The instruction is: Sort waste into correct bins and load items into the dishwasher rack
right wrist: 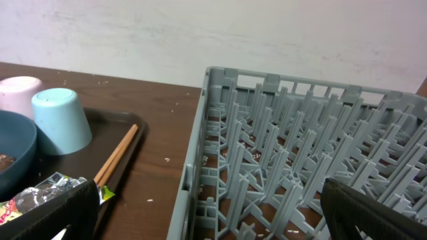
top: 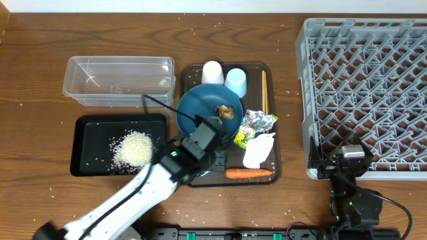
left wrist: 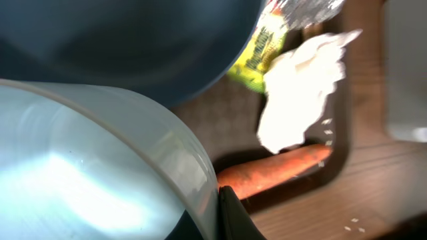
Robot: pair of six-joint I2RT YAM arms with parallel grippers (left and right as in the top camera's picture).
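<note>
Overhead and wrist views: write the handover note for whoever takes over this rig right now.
Left gripper: shut on the light blue bowl at its rim, above the brown serving tray.
Right gripper: open, empty, by the rack corner.
Done: rice lies in the black tray.
Left: carrot, food lump, foil, wrapper, napkin unsorted; clear container empty. Plate, white cup, light blue cup, chopsticks not yet racked.

Brown tray (top: 192,79) lies under the left fingers (left wrist: 233,217); wooden table (top: 40,40) spreads beneath them; pale wall (right wrist: 200,33) stands beyond the right fingers (right wrist: 373,213)
</note>
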